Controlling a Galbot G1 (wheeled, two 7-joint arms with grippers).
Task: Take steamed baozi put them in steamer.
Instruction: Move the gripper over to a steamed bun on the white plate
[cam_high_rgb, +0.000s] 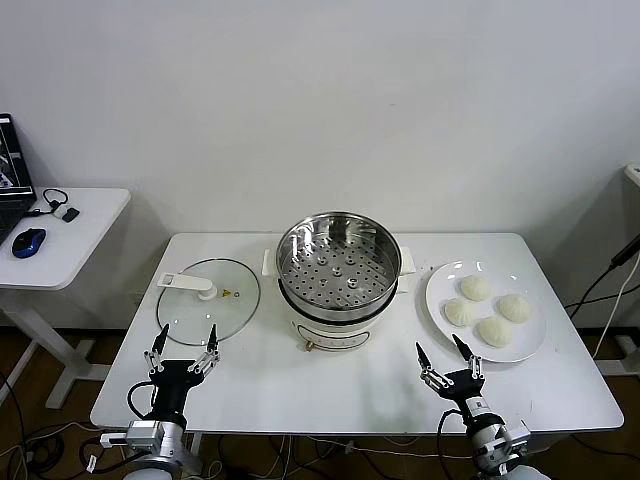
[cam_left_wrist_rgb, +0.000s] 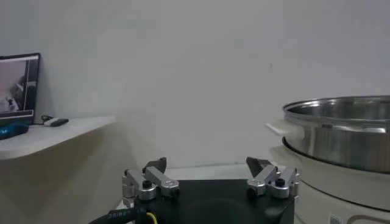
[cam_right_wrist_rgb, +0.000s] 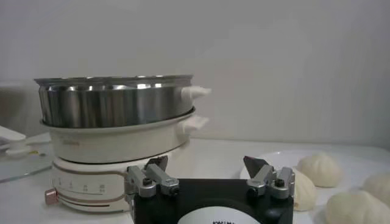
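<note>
Baozi (cam_high_rgb: 487, 309) x4 on plate (cam_high_rgb: 440, 300), steamer (cam_high_rgb: 338, 262) empty, both claws wide.

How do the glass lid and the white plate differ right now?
The glass lid lies to the steamer's left, the white plate to its right. The lid is clear with a white handle and carries nothing; the plate is opaque and holds four baozi. Both are round and lie flat on the table.

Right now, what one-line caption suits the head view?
Four steamed baozi wait on a white plate beside the empty steamer; open left gripper and right gripper hover near the table's front edge.
</note>
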